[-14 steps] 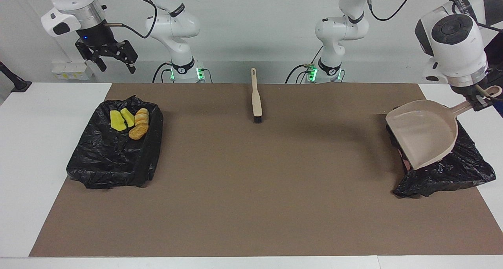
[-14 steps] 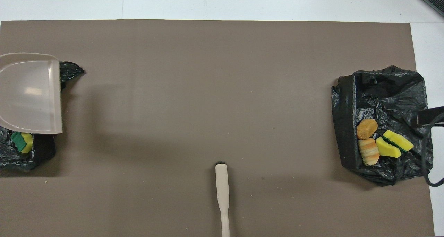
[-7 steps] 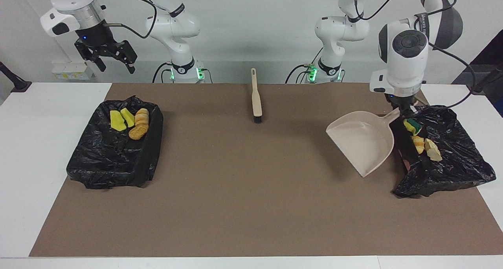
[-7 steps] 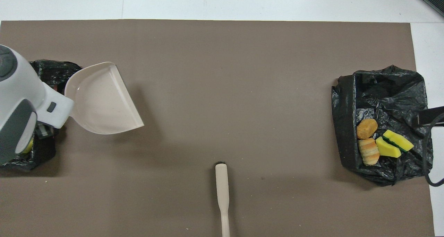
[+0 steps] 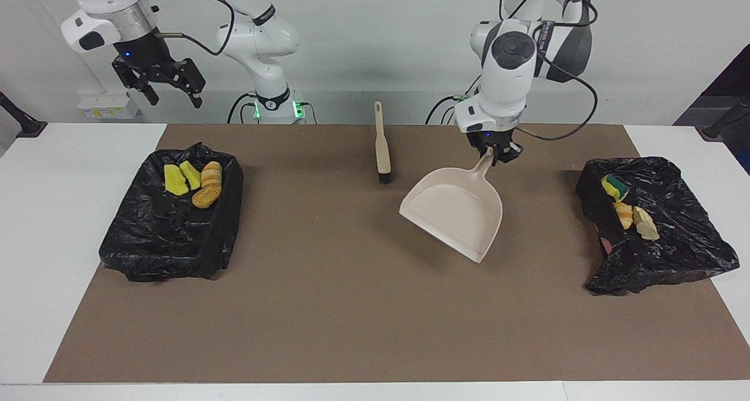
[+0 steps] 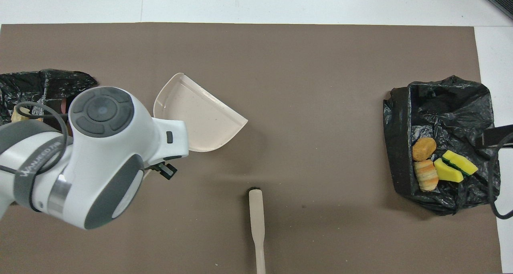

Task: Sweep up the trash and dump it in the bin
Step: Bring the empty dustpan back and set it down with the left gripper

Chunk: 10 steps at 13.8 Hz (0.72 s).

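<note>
Two bins: black-bagged, one at each end of the mat (image 5: pixel 363 307).
Trash: four scraps (image 5: pixel 193 181) in the bin (image 5: pixel 170 225) at the right arm's end; the rest (image 5: pixel 630 210) in the bin (image 5: pixel 656 231) at the left arm's end.
Left gripper (image 5: pixel 498 153): clamped on the handle of the empty dustpan (image 5: pixel 457 213), which hangs tilted over mid-mat.
Right gripper (image 5: pixel 170 87): fingers spread, empty, waiting above its bin.
Brush (image 5: pixel 382 146): flat on the mat, beside the dustpan and nearer the robots.
Step, as I judge it: setting the dustpan down; lower it level, clear of the brush, then release.
</note>
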Each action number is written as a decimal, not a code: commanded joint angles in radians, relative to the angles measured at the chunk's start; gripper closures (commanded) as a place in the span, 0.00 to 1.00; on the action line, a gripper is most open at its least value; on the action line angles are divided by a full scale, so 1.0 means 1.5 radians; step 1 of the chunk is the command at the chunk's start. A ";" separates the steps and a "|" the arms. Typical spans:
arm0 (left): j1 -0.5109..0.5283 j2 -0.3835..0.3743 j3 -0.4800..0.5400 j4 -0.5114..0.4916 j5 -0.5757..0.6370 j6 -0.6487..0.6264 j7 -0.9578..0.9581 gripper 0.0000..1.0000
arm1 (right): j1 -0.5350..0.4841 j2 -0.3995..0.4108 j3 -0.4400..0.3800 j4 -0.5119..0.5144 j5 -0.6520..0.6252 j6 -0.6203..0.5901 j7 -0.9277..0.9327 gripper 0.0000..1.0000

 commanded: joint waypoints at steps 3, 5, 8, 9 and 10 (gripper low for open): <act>-0.131 0.055 0.013 0.005 -0.060 0.095 -0.286 1.00 | -0.003 -0.003 0.004 0.005 -0.014 -0.004 -0.054 0.00; -0.163 0.102 0.012 0.025 -0.115 0.130 -0.342 1.00 | -0.005 -0.007 0.004 0.004 -0.011 0.012 -0.054 0.00; -0.211 0.157 0.012 0.041 -0.124 0.188 -0.402 1.00 | -0.004 -0.010 0.004 -0.003 -0.013 0.013 -0.054 0.00; -0.212 0.176 0.012 0.044 -0.125 0.196 -0.405 1.00 | -0.005 -0.009 0.004 -0.005 -0.013 0.014 -0.055 0.00; -0.228 0.200 0.011 0.047 -0.125 0.210 -0.411 1.00 | -0.006 -0.009 0.004 -0.006 -0.014 0.015 -0.054 0.00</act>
